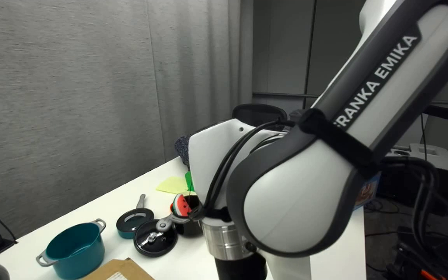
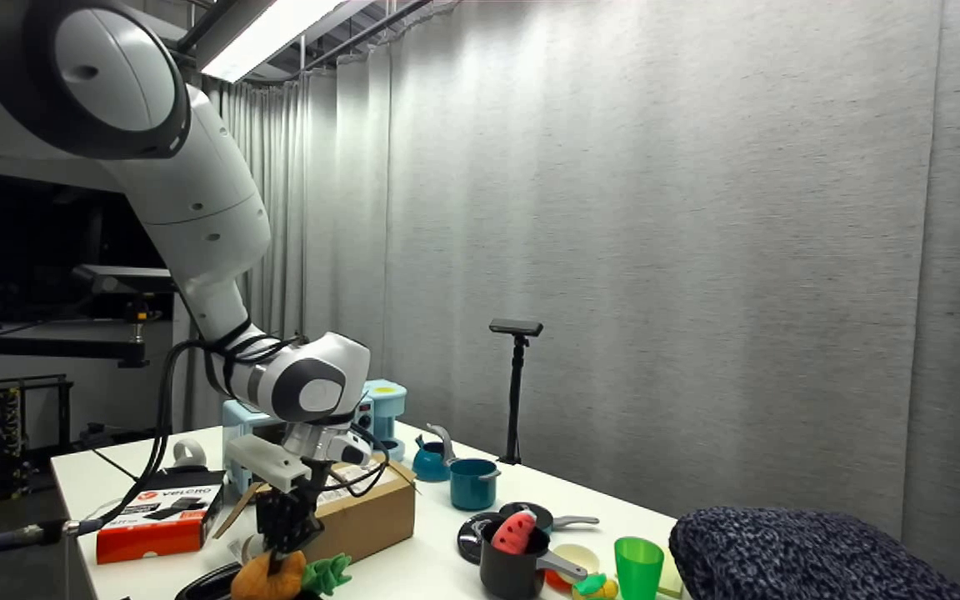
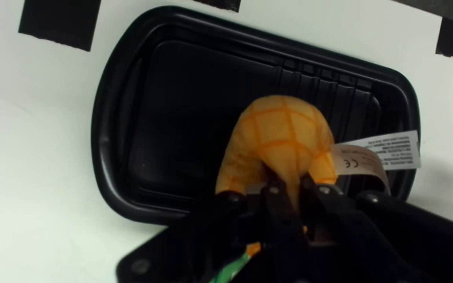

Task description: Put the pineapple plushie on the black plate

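Black two-fingered tool (image 3: 291, 186): is pinching the orange-yellow fabric pineapple plushie (image 3: 281, 127).
Plushie: is lying on or hanging over the oblong black plate (image 3: 187, 110); cannot tell which.
Brown cardboard box (image 2: 367, 518): is standing on the white bench (image 2: 422, 575), plushie's far side, in an exterior view.

Pineapple (image 3: 281, 125) over plate (image 3: 195, 118), nr box (image 2: 376, 521); w/melon (image 2: 513, 533) in s/pan (image 2: 508, 572)
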Motion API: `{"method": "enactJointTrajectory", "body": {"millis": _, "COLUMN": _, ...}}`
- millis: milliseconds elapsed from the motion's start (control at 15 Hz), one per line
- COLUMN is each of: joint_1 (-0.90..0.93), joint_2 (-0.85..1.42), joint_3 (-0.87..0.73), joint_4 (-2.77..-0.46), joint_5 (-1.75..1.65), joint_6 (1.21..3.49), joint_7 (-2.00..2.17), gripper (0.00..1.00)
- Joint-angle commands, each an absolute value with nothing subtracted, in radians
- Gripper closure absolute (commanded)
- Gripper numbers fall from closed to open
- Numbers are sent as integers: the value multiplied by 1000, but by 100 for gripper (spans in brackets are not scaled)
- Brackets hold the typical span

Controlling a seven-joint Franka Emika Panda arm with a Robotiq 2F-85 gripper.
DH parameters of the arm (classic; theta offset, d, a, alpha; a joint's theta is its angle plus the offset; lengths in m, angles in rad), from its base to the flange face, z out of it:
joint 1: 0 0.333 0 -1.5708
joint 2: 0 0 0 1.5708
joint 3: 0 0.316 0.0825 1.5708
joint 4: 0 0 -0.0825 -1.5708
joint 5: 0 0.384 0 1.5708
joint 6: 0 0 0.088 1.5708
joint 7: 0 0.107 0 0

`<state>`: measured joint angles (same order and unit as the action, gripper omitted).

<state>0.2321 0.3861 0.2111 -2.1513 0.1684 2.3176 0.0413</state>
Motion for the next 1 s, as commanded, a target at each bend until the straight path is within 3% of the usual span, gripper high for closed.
{"method": "enactJointTrajectory", "body": {"millis": 0, "joint_1": 222, "joint_2": 382, "joint_3": 219, "joint_4": -2128, "joint_5": 169, "joint_6": 2264, "joint_7": 26, "gripper": 63}}
{"method": "enactJointTrajectory", "body": {"millis": 533, "joint_1": 200, "joint_2": 343, "joint_3": 175, "joint_4": -2072, "joint_5": 104, "joint_6": 2166, "joint_7": 13, "gripper": 3}}
{"method": "enactJointTrajectory", "body": {"millis": 933, "joint_1": 153, "joint_2": 237, "joint_3": 46, "joint_4": -2103, "joint_5": 6, "joint_6": 2194, "joint_7": 172, "gripper": 0}}
